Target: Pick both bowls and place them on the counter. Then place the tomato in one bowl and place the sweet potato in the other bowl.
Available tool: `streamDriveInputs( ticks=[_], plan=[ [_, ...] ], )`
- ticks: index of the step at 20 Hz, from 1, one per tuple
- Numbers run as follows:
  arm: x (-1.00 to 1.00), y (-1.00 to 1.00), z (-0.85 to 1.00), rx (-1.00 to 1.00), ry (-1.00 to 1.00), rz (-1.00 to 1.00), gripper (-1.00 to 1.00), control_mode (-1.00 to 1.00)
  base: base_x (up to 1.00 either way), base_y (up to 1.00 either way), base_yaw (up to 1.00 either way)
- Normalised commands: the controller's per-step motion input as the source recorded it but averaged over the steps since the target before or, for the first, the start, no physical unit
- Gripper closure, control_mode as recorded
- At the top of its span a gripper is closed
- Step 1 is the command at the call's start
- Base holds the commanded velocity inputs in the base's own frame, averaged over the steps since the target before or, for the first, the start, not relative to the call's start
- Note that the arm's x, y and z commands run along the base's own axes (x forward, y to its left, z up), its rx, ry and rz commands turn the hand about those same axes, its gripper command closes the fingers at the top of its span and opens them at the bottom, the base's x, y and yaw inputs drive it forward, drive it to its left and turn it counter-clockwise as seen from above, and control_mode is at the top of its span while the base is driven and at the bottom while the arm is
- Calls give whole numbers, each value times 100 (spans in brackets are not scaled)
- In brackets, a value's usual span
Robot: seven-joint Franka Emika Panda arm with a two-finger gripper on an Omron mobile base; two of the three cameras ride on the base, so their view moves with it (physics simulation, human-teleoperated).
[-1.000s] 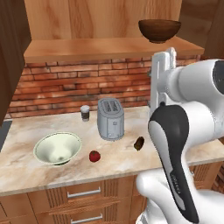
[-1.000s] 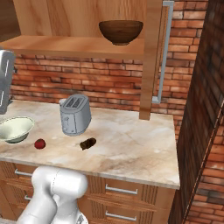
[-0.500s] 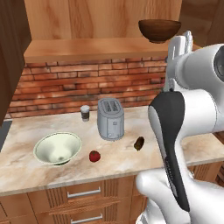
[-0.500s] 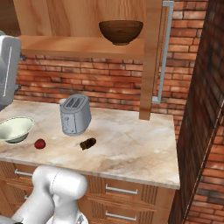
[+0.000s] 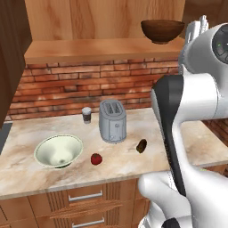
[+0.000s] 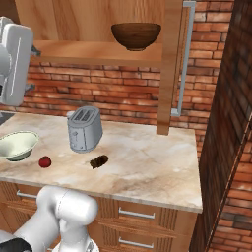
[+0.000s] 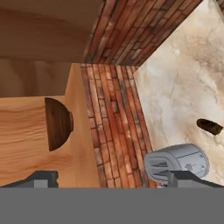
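Brown bowl [image 5: 162,30]: stands upright on the wooden shelf [image 5: 102,49] above the brick wall, well above the counter [image 6: 147,162]; not yet fetched. In the hand view it shows rolled sideways [image 7: 58,124], with the shelf board beside it.
White and green bowl [image 5: 58,151]: already down on the counter, at its left end, upright and empty.
Tomato [image 5: 96,158]: on the counter just beside the white and green bowl, apart from it.
Sweet potato [image 5: 141,145]: on the counter in front of the toaster [image 5: 112,120], to its right, well apart from the tomato.
Shaker [image 5: 87,115]: against the brick wall, left of the toaster.
Gripper [image 7: 109,178]: jaws stand at their widest and hold nothing; the hand is raised to shelf height, rolled on its side, short of the brown bowl.
Step in hand: by my judgement, the reach for the brown bowl on the shelf.
Risk, collision: the shelf edge lies between hand and bowl, so a low approach could strike the board.
Risk, grip: the bowl is wide and rounded; a bite on the rim that is too shallow could let it tip or slide off the shelf.
Risk, drop: a bowl falling from there would land near the toaster and sweet potato and could knock them about.
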Motion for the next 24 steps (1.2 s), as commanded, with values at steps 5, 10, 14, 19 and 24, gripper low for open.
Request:
streamDriveInputs(
  ticks=[5, 10, 14, 19, 24],
  plan=[
    [23, -33, 7, -4, -2, -8, -100, -100, 0, 0, 0],
    [33, -30, 4, -3, 0, -3, -100, -100, 0, 0, 0],
    [44, -24, 1, 0, 0, 0, -100, -100, 0, 0, 0],
    [51, -18, 1, -1, 0, 0, -100, -100, 0, 0, 0],
    [56, -10, 4, 0, 0, 0, -100, -100, 0, 0, 0]
  ],
)
